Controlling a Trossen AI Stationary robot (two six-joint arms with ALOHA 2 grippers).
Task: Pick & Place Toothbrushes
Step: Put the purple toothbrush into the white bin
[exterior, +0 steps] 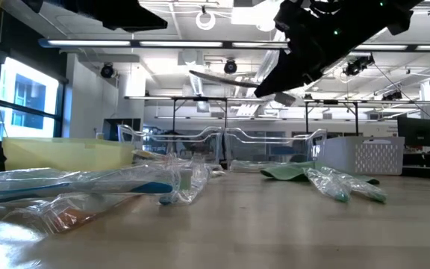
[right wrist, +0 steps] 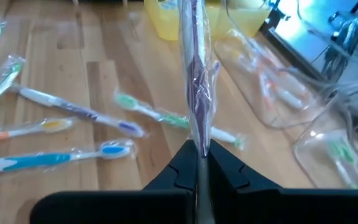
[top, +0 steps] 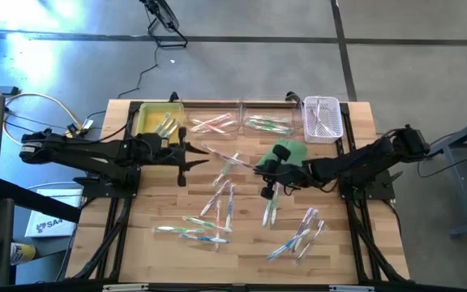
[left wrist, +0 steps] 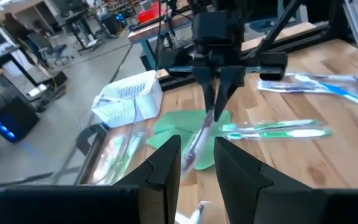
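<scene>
right gripper (right wrist: 199, 163) clamped on toothbrush (right wrist: 194, 81)

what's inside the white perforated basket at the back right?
The white perforated basket holds several wrapped toothbrushes with whitish handles, lying lengthwise. They overlap, so the count and what lies on the bottom under them cannot be told. In the low view its wall hides the contents.

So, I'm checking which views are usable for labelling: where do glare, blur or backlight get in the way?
Low view: the nearest wrapped toothbrushes are out of focus, and the arm is a dark silhouette against bright ceiling lights. Right wrist view: the wrapper of the held toothbrush glints, and the right end effector is blurred. Left wrist view: the left end effector is blurred. High view: evenly lit.
</scene>
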